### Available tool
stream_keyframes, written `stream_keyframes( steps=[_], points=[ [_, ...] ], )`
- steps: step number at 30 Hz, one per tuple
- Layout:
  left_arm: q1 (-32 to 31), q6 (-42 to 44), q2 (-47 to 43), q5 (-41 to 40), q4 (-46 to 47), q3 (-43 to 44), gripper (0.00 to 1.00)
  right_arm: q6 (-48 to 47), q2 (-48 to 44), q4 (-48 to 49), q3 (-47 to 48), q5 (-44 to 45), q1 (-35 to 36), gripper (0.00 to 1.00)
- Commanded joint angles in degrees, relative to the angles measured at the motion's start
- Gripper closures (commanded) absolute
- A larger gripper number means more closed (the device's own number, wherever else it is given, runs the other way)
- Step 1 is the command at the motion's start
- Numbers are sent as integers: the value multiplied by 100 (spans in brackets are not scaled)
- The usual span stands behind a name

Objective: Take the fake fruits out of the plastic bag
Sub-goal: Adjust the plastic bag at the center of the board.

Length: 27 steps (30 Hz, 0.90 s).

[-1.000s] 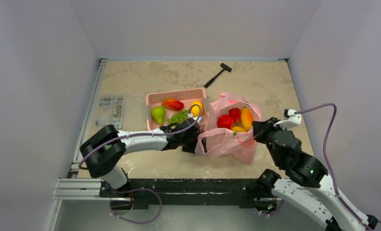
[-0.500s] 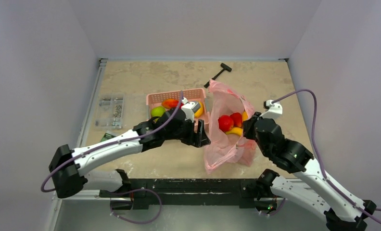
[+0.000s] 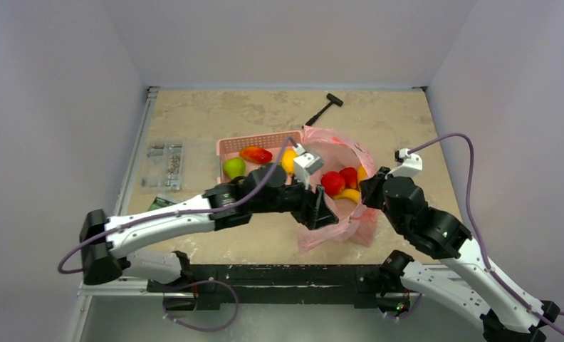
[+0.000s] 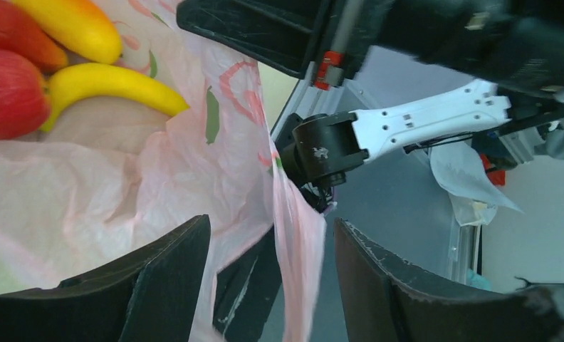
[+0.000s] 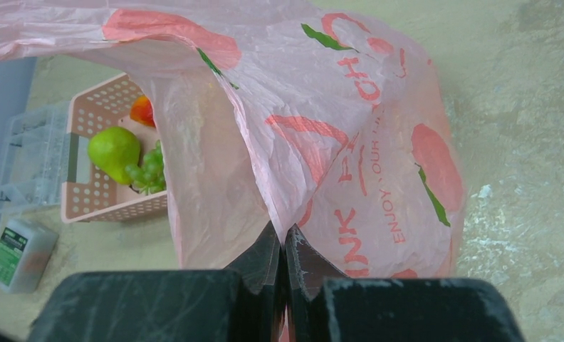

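Observation:
The pink plastic bag point(image 3: 340, 221) stands open at the table's middle front. Inside lie a red apple point(image 3: 332, 182), a yellow banana point(image 3: 348, 194), an orange-yellow oval fruit point(image 3: 363, 172) and another red fruit point(image 3: 349, 176). My left gripper point(image 3: 322, 211) is open at the bag's near-left rim. In the left wrist view a fold of bag film point(image 4: 297, 249) hangs between its fingers point(image 4: 165, 285), with the banana point(image 4: 108, 82) and apple point(image 4: 8, 92) beyond. My right gripper point(image 5: 285, 246) is shut on the bag's right rim point(image 5: 350, 142) and holds it up.
The rigid pink basket point(image 3: 254, 140) stands left of the bag with a green pear point(image 3: 233, 167), a red-orange fruit point(image 3: 256, 154) and grapes point(image 5: 147, 171). A black hammer point(image 3: 323, 110) lies behind. A clear parts box point(image 3: 164, 164) and a small green-labelled box point(image 5: 19, 253) lie at left.
My right gripper kept hold of the bag's rim, so the bag still stands up. My left arm rose and moved right from the bag's left side to its near rim.

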Motion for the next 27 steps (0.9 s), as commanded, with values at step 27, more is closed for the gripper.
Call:
stream_keyframes(
  steps=[27],
  points=[
    [-822,326,497,-717,1048,-556,10,1409,-366,-998,8,-94,-1,100]
  ],
)
